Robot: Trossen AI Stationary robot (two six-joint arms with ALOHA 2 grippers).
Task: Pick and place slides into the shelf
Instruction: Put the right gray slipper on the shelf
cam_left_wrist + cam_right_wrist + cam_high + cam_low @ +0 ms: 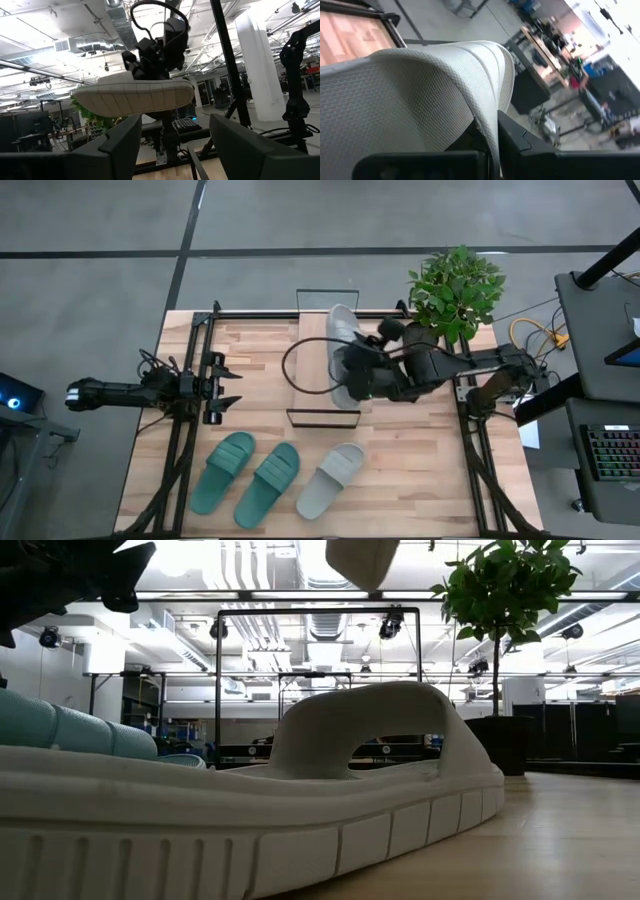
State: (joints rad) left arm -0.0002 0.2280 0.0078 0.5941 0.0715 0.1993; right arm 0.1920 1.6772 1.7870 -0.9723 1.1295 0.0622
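Observation:
My right gripper [356, 372] is shut on a pale grey slide [343, 330] that hangs in the air over the shelf [322, 418], a low rack with a thin black wire frame at the table's middle. The left wrist view shows this slide's ribbed sole [135, 95] from below. Two teal slides [222, 470] [268, 483] and a second grey slide [332, 478] lie soles down on the table near its front edge. My left gripper [228, 385] waits open at the table's left, touching nothing. My right gripper has the grey slide by its wide strap [485, 100], pinching the strap's ribbed edge between its two fingers [520, 142]. It comes from the table's right side, slanting slightly down. The slide is lifted clear above the shelf, roughly level, sole down.
A potted green plant [456, 288] stands at the table's far right corner, close behind my right arm. Black frame rails run along both table sides [185, 430]. In the low view the lying grey slide [300, 790] fills the foreground.

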